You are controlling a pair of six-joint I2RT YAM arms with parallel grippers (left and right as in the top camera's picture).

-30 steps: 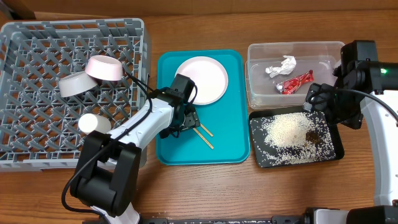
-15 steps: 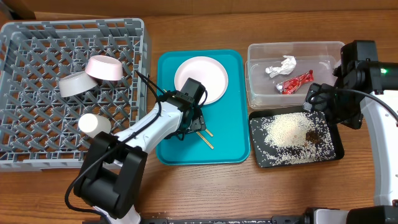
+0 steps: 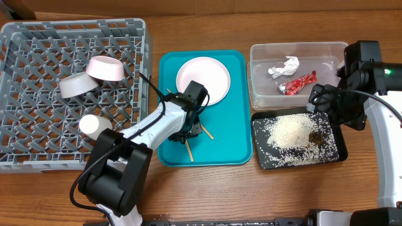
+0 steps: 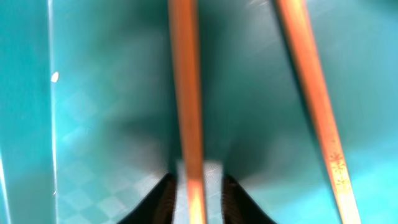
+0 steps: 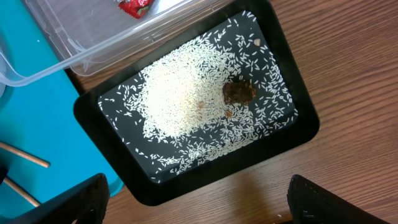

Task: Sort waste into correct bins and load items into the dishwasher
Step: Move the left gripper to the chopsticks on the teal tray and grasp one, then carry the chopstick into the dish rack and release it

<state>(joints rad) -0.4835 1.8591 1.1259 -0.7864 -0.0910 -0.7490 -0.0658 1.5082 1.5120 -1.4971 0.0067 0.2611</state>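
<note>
My left gripper (image 3: 187, 133) is low over the teal tray (image 3: 232, 147), shut on one wooden chopstick (image 4: 186, 93) that runs straight out between its jaws (image 4: 196, 186). The second chopstick (image 4: 311, 93) lies loose to the right of it on the tray. The large white plate (image 3: 204, 80) sits at the tray's far end. The grey dish rack (image 3: 38, 56) stands at the left. My right gripper (image 5: 205, 205) hangs open above the black tray (image 5: 106, 134) of rice (image 5: 180, 93) and a brown lump (image 5: 239, 92). The clear tub (image 3: 260, 94) holds the tissue (image 3: 284, 66) and red wrapper (image 3: 297, 83).
A white bowl (image 3: 76, 85), a pink bowl (image 3: 105, 68) and a white cup (image 3: 94, 124) rest in the rack. Bare wooden table (image 3: 251, 194) runs along the front edge.
My left gripper went from wide open to shut on one chopstick. That chopstick swung and now points toward the tray's near edge. The right arm has not moved.
</note>
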